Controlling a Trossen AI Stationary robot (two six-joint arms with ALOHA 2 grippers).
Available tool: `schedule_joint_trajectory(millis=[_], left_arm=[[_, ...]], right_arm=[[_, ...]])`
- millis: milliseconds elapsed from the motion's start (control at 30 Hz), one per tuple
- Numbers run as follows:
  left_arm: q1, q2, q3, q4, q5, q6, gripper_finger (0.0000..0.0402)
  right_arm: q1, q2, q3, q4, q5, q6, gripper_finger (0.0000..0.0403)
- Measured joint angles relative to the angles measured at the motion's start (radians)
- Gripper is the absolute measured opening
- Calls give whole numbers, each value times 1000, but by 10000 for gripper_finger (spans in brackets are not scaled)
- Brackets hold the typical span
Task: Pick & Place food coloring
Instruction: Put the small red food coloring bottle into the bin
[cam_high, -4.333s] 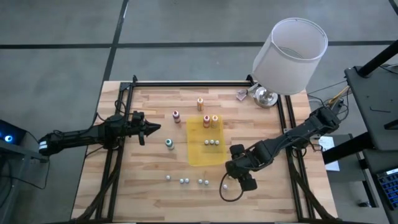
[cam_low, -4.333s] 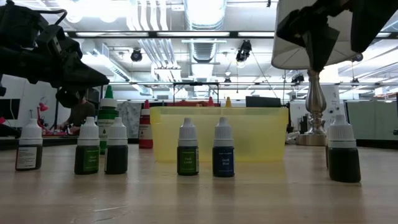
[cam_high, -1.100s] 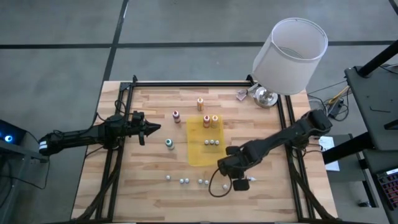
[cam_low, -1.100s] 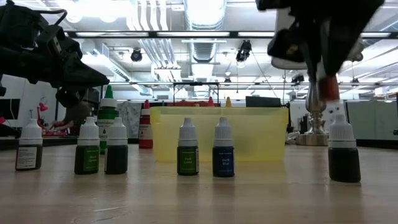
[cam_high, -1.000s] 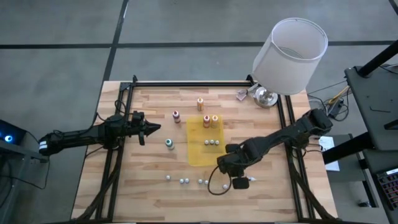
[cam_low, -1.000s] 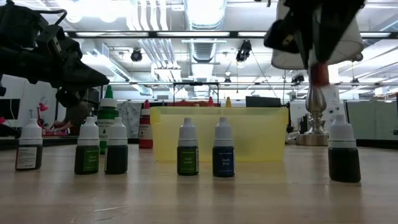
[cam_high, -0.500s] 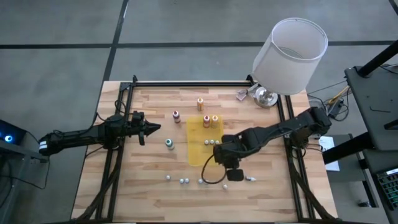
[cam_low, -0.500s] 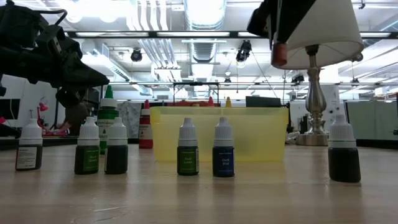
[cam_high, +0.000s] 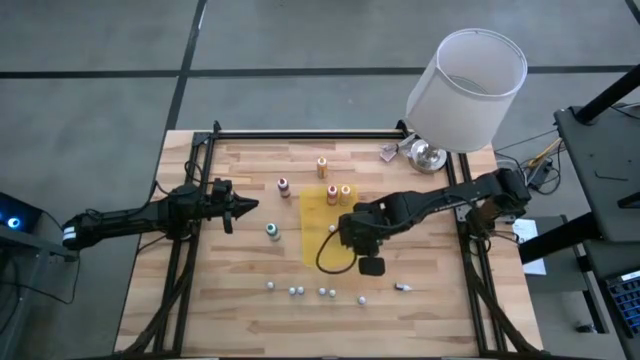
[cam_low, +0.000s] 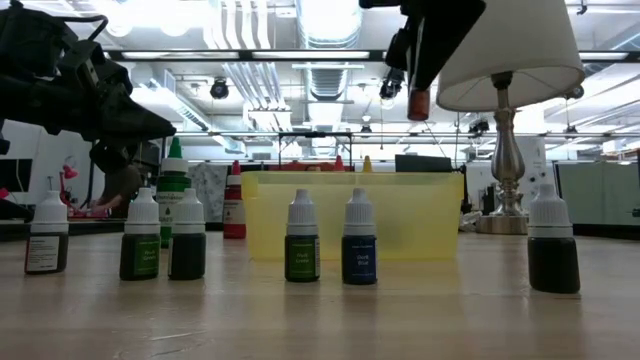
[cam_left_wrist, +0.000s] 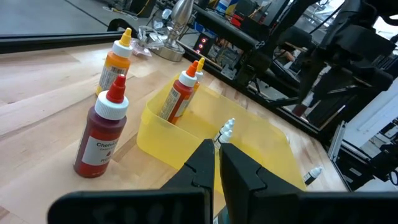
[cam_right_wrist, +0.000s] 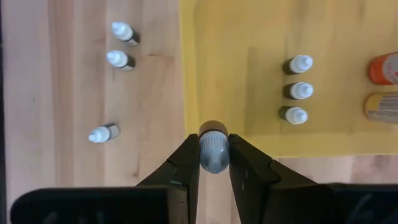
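Grey tiled floor (cam_high: 100, 60); wooden table (cam_high: 250, 270), white-shaded lamp (cam_high: 467, 75); ceiling ducts (cam_low: 250, 30), bright lights

Even, bright overhead lighting; soft shadows on the bench (cam_high: 420, 270). Low view: ceiling fixtures (cam_low: 330, 15) blown out, arms silhouetted against them. Left wrist view: nearest fingers (cam_left_wrist: 245, 171) out of focus, background soft.

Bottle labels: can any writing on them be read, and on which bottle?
"Chefm...": on the dark red bottle, the rest turned out of view.
Orange bottle: print too small to read.
Small dark bottles, like the blue one: labels blurred, unreadable.
The bottle in the right gripper: only its cap shows.
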Motion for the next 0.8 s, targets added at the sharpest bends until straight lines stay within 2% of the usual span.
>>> schedule_joint_trajectory(millis=[500,800], left_arm=[[0,1,0,0,0,0,0],[0,1,0,0,0,0,0]], right_arm=[[-49,119,-13,11,0,-80,60],[-72,136,-77,109,-1,-98,60]])
